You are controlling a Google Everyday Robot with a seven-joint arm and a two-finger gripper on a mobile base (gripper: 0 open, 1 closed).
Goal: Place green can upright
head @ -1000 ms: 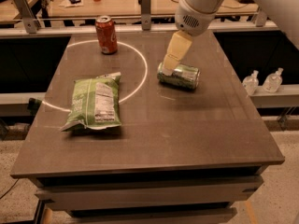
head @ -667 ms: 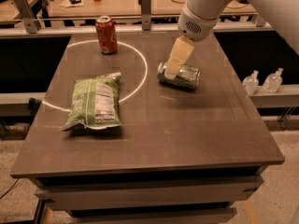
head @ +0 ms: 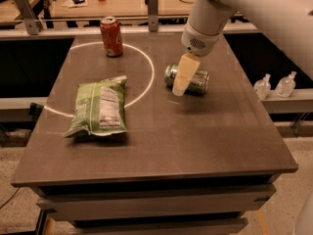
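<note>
The green can (head: 199,82) lies on its side on the dark table (head: 195,141), right of centre, with its silver end facing left. My gripper (head: 181,85) hangs from the white arm (head: 234,9) and comes down right over the can's middle, hiding that part of it. Whether it touches the can does not show.
A red soda can (head: 111,36) stands upright at the back left, on a white circle line (head: 146,77). A flat green chip bag (head: 99,106) lies at the left. Two small clear bottles (head: 276,86) stand on a ledge beyond the right edge.
My gripper has come down from above the can to the can's level. The can, the red can and the bag have not moved.
</note>
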